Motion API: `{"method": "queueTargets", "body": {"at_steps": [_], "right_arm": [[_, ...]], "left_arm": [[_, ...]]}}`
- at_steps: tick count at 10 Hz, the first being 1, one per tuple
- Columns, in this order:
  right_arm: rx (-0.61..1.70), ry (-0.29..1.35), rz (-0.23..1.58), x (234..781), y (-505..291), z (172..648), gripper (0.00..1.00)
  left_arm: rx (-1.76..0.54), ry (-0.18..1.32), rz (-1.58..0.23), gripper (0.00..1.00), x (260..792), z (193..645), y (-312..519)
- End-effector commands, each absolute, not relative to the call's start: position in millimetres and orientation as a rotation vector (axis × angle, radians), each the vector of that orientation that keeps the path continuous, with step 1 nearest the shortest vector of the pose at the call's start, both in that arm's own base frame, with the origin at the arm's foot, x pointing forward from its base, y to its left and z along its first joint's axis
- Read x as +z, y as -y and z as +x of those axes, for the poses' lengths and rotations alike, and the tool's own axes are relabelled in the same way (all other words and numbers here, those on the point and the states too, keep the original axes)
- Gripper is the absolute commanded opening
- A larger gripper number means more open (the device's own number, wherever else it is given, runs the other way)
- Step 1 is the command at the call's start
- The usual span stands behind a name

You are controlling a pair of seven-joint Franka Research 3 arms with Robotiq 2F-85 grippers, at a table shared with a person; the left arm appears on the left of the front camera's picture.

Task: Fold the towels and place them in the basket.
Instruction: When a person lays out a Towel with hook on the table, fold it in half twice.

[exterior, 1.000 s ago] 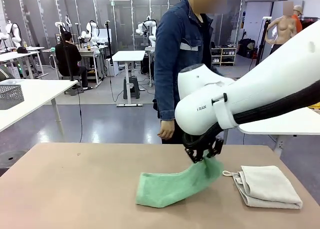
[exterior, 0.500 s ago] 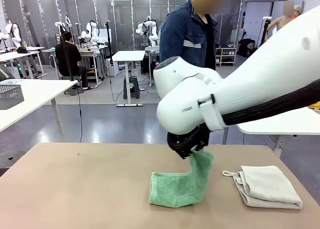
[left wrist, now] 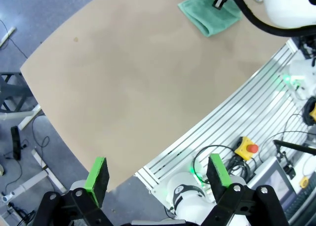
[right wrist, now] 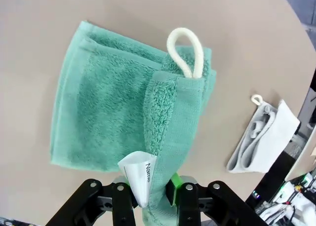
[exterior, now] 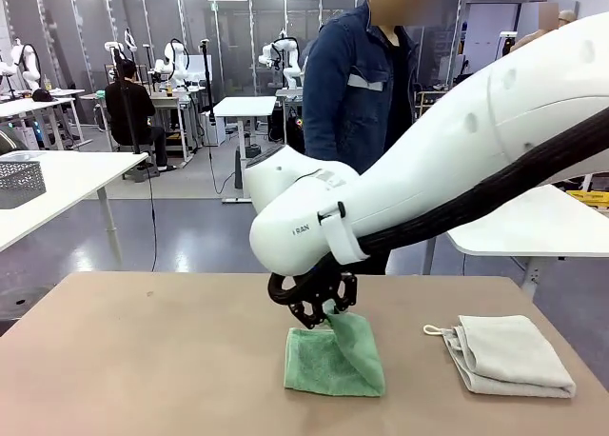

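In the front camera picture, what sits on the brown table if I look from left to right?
mint green towel, pinched at one edge by the right gripper → pale off-white towel, folded, lying apart from it.

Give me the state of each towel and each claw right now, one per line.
Mint green towel: on the table, partly folded, one edge lifted and pinched.
Off-white towel: folded, lying flat on the table to the right, untouched.
Right claw: shut on the mint green towel's edge beside its white label.
Left claw: open, holding nothing, above the table's near edge.
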State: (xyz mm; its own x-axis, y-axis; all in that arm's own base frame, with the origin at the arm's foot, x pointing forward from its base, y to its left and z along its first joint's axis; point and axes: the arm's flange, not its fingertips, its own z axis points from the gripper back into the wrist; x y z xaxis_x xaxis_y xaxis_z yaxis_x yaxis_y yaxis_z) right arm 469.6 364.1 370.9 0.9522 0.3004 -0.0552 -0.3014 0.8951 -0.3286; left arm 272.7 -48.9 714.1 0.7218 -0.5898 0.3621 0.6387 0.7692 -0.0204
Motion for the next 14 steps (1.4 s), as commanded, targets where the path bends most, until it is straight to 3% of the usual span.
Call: {"method": "queueTargets", "body": {"at_steps": [1,3,4,5,6,7,8,9,10,14], "right_arm": [[0.216,-0.007,-0.338,364.7,-380.8,479.7,0.00],[0.200,-0.021,-0.297,359.0,-387.9,481.1,0.00],[0.197,-0.030,-0.294,354.9,-389.9,482.2,0.45],[0.201,-0.035,-0.277,352.4,-390.7,481.6,0.49],[0.193,-0.027,-0.263,352.5,-389.5,480.6,0.83],[0.195,-0.027,-0.246,354.4,-387.3,478.8,0.87],[0.188,-0.034,-0.232,355.7,-384.5,477.8,1.00],[0.184,-0.032,-0.207,355.5,-381.2,477.2,0.74],[0.182,-0.023,-0.192,356.0,-377.9,475.6,1.00],[0.220,0.018,-0.029,371.7,-346.8,469.1,1.00]], "left_arm": [[-0.689,0.369,-0.143,1.00,712.3,273.7,48.2],[-0.689,0.369,-0.143,1.00,712.3,273.7,48.2],[-0.689,0.369,-0.143,1.00,712.3,273.7,48.2],[-0.689,0.369,-0.143,1.00,712.3,273.7,48.2],[-0.689,0.369,-0.143,1.00,712.3,273.7,48.2],[-0.689,0.369,-0.143,1.00,712.3,273.7,48.2],[-0.689,0.369,-0.143,1.00,712.3,273.7,48.2],[-0.689,0.369,-0.143,1.00,712.3,273.7,48.2],[-0.689,0.369,-0.143,1.00,712.3,273.7,48.2],[-0.689,0.369,-0.143,1.00,712.3,273.7,48.2]]}}
